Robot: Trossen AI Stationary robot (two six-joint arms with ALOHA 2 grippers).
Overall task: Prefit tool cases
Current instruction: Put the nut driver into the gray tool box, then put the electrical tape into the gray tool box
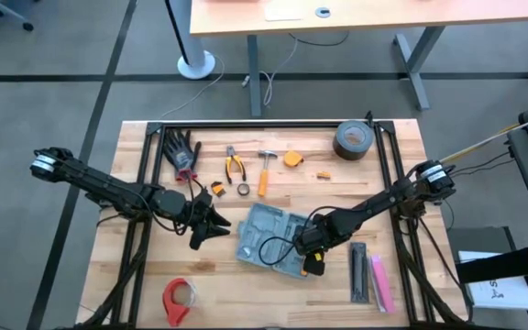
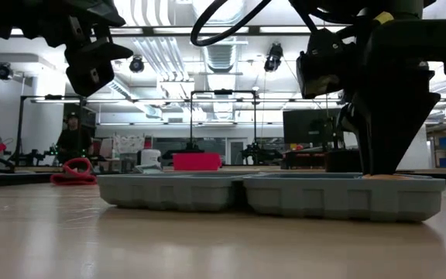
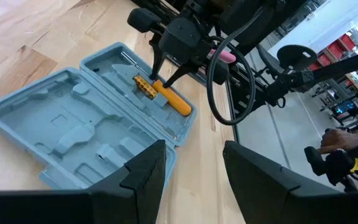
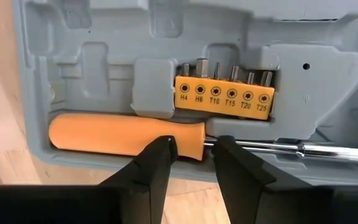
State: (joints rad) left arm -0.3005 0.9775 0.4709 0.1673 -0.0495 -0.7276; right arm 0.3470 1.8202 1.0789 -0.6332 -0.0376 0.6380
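Planks of pale wood formed the surface (image 1: 273, 206), where the tool case (image 1: 266, 238) lay open. The right end effector (image 4: 191, 149) was narrowly parted over an orange screwdriver (image 4: 126, 135), perhaps touching. The left end effector (image 3: 191, 165), parted, was held nearby. Grey floor (image 1: 53, 55) was seen beyond.

Robotics lab; camera rigs (image 2: 33, 128), monitors (image 2: 308, 128), desks (image 1: 365, 14) behind.
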